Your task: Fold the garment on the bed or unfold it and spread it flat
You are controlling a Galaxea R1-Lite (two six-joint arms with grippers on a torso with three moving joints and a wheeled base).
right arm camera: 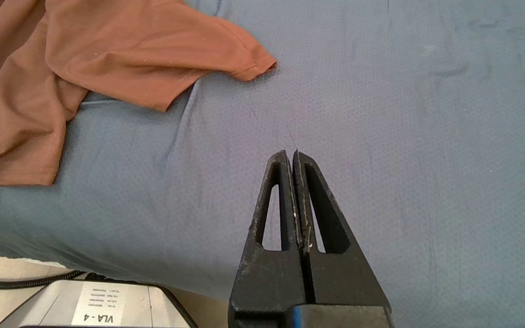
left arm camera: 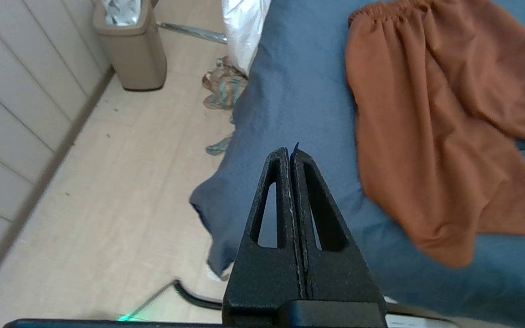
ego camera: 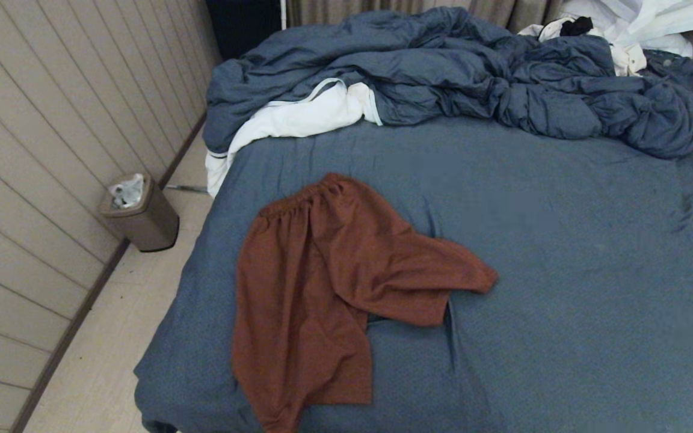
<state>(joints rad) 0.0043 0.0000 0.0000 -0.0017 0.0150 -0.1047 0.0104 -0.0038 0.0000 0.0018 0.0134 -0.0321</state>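
Note:
The rust-brown shorts [ego camera: 322,282] lie spread on the dark blue-grey bed [ego camera: 563,270], towards its left side, waistband [ego camera: 301,198] away from me. One leg reaches the near edge, the other splays out to the right. No drawstring or logo shows. Neither arm appears in the head view. My left gripper [left arm camera: 290,152] is shut and empty, held over the bed's near left corner, with the shorts [left arm camera: 431,114] off to one side of it. Over bare sheet hangs my right gripper [right arm camera: 290,155], shut and empty, apart from the shorts' [right arm camera: 107,59] splayed leg.
A rumpled blue duvet [ego camera: 473,78] fills the far end of the bed, with white clothes [ego camera: 298,117] beside it and more white cloth [ego camera: 629,24] at the far right. A bin [ego camera: 142,213] stands on the floor by the left wall. A cable [left arm camera: 194,296] lies on the floor.

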